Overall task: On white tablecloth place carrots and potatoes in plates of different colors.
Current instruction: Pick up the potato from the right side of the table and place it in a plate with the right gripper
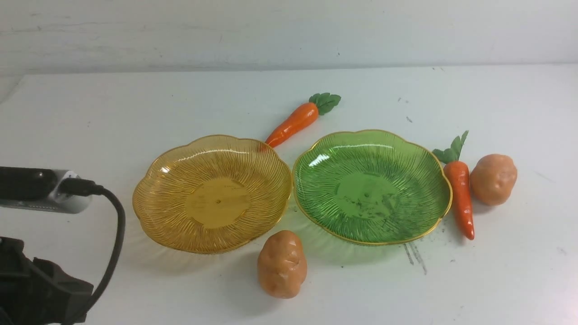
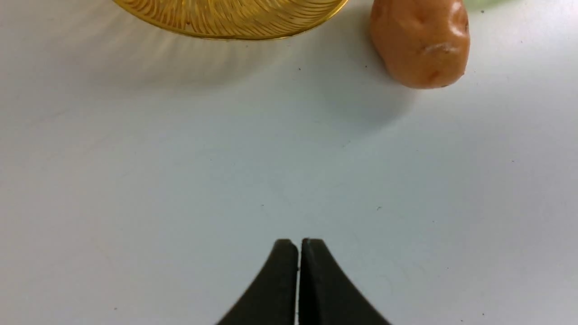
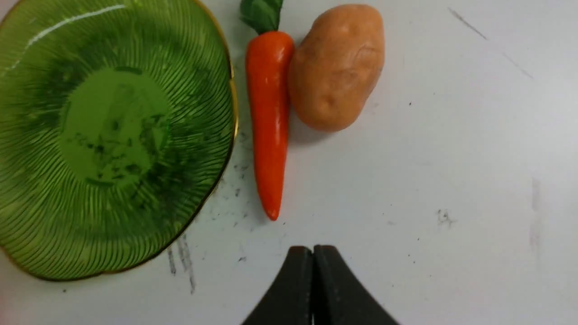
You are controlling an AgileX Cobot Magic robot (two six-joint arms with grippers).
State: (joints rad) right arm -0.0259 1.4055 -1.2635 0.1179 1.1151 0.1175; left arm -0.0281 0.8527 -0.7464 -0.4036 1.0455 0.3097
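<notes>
Front view: high, facing forward and down over tablecloth (image 1: 113,289); wrist views: nearer, looking down; each shares potato with front.

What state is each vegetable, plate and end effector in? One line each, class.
Amber ribbed plastic plate: upright, empty
Green ribbed plastic plate: upright, empty
Far orange tapered carrot: lying, off the plates
Right-hand orange tapered carrot: lying, off the plates
Near tan-orange lumpy potato: off the plates
Right-hand tan-orange lumpy potato: off the plates
Left black end effector: shut, empty
Right black end effector: shut, empty
</notes>
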